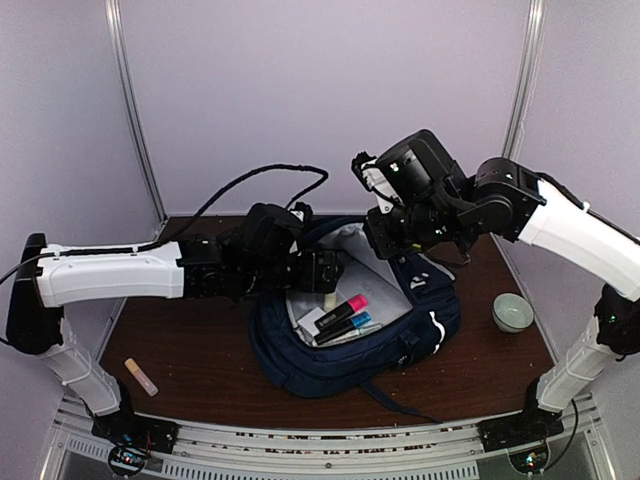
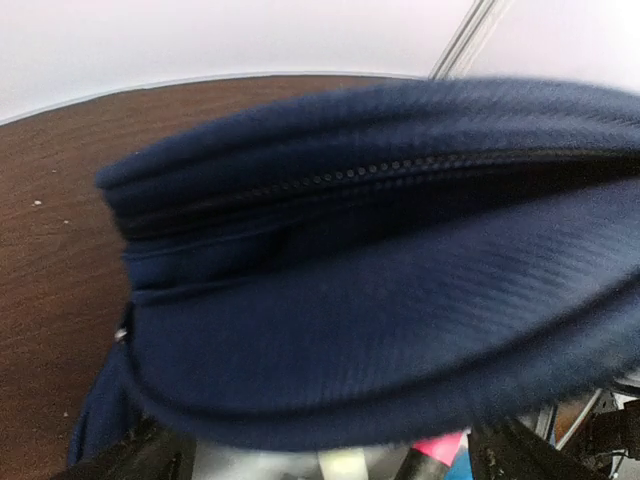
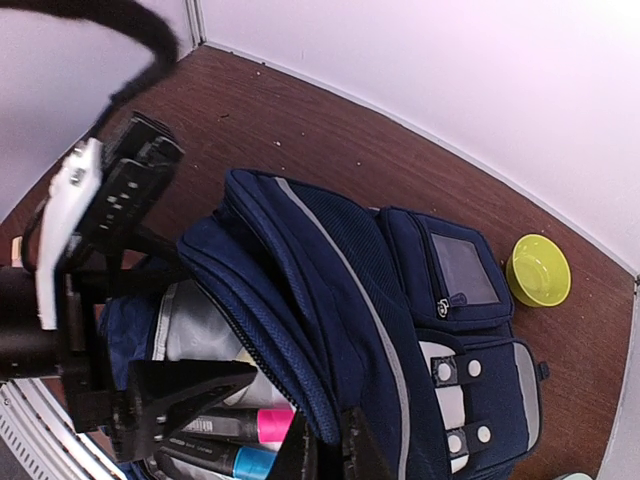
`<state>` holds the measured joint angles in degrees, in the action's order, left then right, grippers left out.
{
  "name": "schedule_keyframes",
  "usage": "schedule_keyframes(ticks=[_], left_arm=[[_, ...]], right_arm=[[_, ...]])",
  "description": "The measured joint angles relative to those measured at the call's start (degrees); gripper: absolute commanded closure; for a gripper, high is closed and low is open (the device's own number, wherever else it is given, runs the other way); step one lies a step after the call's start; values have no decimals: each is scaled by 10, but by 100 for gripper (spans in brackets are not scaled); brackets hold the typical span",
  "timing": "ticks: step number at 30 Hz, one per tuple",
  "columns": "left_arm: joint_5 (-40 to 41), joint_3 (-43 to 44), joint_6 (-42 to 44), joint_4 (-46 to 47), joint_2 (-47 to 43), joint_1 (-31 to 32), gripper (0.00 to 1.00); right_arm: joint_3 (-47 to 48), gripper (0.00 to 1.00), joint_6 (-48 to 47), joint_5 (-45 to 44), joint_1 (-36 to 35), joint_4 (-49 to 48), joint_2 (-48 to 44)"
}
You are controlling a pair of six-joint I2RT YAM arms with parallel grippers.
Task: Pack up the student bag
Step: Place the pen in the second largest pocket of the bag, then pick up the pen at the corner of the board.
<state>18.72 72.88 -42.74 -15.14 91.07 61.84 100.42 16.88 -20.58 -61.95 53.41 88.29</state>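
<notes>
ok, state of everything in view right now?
backpack: lying on the table, main compartment unzipped, flap lifted
markers: capped, lying inside the backpack
bowl: upright, empty, on the table
tube: lying flat on the table
left gripper: open, at the backpack's mouth
right gripper: shut on the backpack's flap

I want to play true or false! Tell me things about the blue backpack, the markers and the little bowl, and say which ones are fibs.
1. The student bag is open. True.
2. A pink marker lies inside the bag. True.
3. The bowl sits inside the bag. False: it stands on the table, beside the bag.
4. The right gripper is wide open. False: it is shut on the bag's flap.
</notes>
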Motion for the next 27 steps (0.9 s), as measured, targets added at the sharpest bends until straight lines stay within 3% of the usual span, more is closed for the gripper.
schedule_keyframes(ticks=[5, 11, 17, 19, 21, 27], left_arm=[[104, 0, -46, -113, -88, 11, 2], [249, -58, -240, -345, -224, -10, 3], [208, -227, -318, -444, -322, -195, 4], [192, -273, -340, -474, -349, -225, 4], [177, -303, -357, -495, -378, -254, 6], [117, -372, -347, -512, -493, -423, 13]], right_arm=[[-35, 100, 0, 15, 0, -30, -20], [-106, 100, 7, 39, 0, -82, -65], [-156, 100, 22, 52, 0, -123, -91], [-170, 100, 27, 54, 0, -134, -97], [-184, 100, 30, 55, 0, -145, -104], [-218, 100, 38, 59, 0, -170, -126]])
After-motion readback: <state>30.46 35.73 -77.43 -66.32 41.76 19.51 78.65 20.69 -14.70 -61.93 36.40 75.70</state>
